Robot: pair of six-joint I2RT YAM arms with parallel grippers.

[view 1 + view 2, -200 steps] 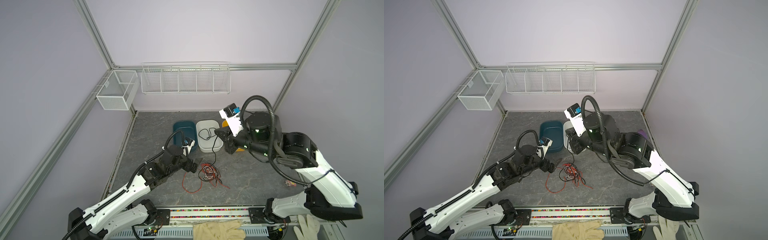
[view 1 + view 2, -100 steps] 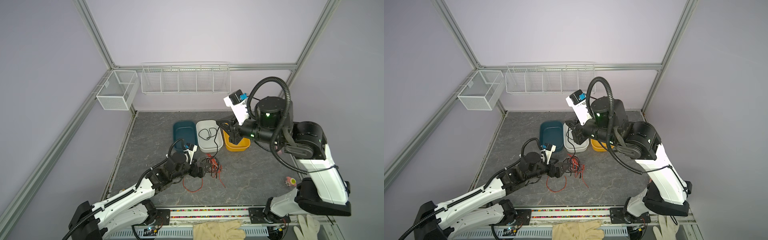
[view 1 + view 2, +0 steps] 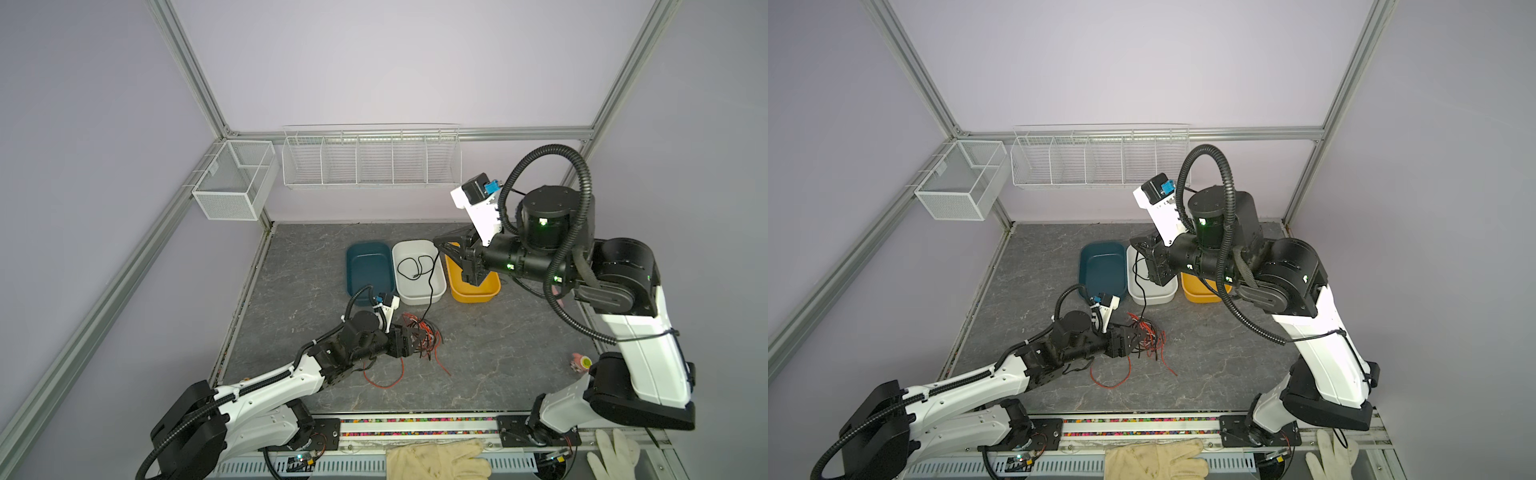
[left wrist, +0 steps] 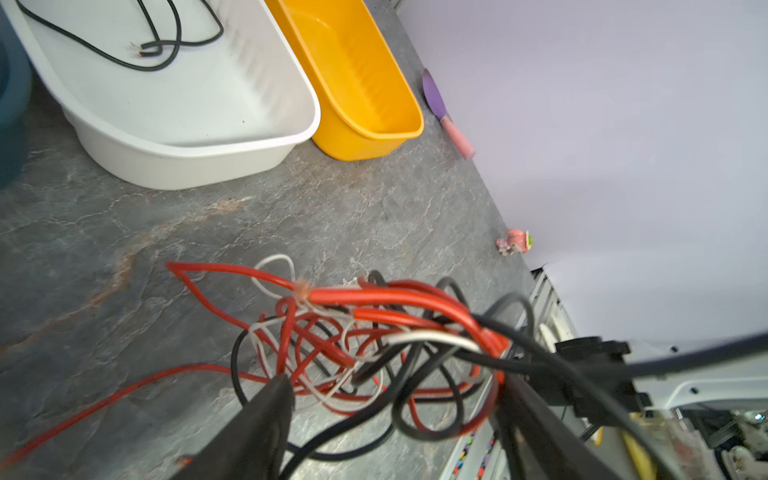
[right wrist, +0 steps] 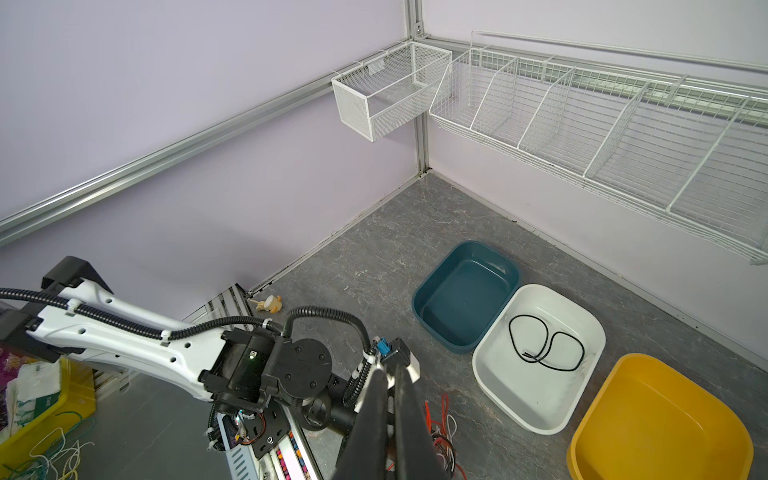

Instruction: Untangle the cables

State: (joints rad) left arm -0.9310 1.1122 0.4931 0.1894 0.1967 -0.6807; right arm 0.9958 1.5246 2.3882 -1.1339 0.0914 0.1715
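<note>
Cables (image 3: pixel 428 332) sit tangled on our desk (image 3: pixel 498 353); we see the left tool (image 4: pixel 395 380) astride them, jaws apart, and the right tool (image 3: pixel 436 242) clamped on one black strand (image 3: pixel 431 286).

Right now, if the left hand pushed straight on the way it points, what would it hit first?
The tangle of cables: the left hand points straight into it, its jaws standing open either side of the loops. How deep into the loops it already sits is unclear.
</note>
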